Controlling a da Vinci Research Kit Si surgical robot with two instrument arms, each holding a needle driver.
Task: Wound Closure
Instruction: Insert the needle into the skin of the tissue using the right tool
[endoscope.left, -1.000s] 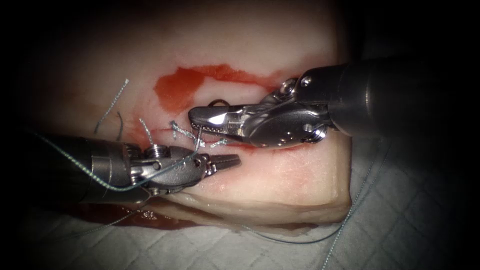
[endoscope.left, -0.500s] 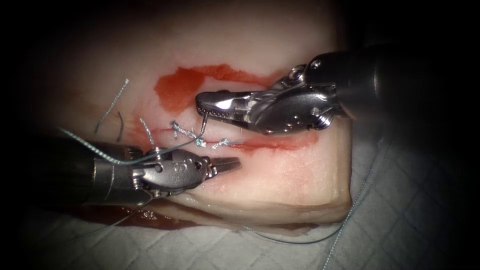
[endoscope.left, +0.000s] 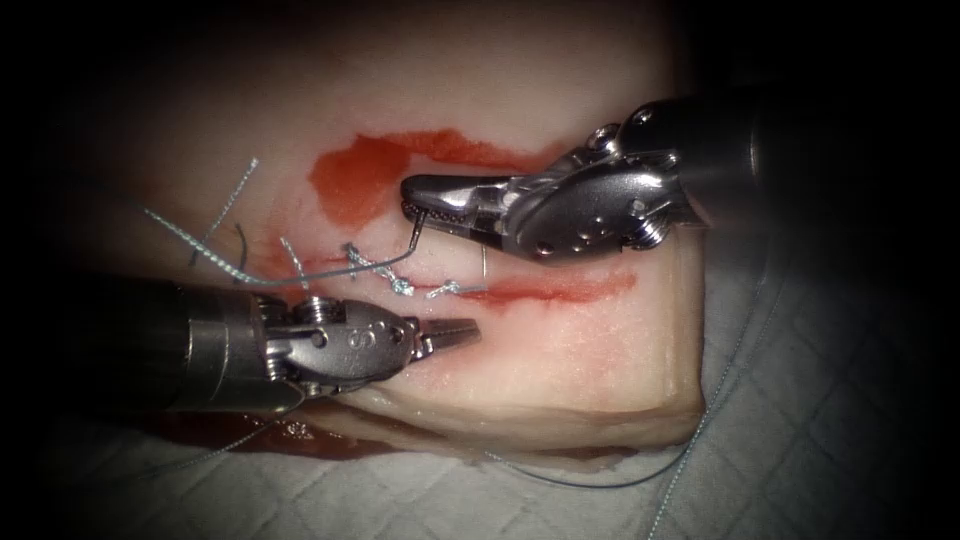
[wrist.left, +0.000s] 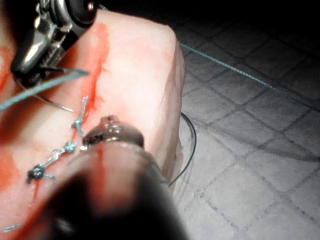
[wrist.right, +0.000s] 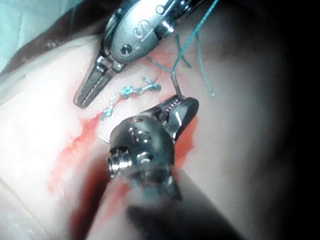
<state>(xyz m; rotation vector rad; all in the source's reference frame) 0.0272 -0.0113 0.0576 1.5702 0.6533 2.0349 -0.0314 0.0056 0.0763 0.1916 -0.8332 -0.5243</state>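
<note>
Left tool (endoscope.left: 450, 334) sits at the near edge of the tissue (endoscope.left: 560, 340), jaws closed, holding nothing, tip pointing right along the cut (endoscope.left: 540, 292). Thread (endoscope.left: 300, 280) runs from the far-left side above it toward the needle (endoscope.left: 412, 236). Knotted stitches (endoscope.left: 400, 285) lie on the cut between both tools. Right tool (endoscope.left: 432, 205) clamps the needle near its thread end, needle hanging down clear of the tissue, just above the cut. Right tool is nearer the needle. Red fluid (endoscope.left: 355, 180) pools beyond. Loose thread trails off the tissue's right edge.
</note>
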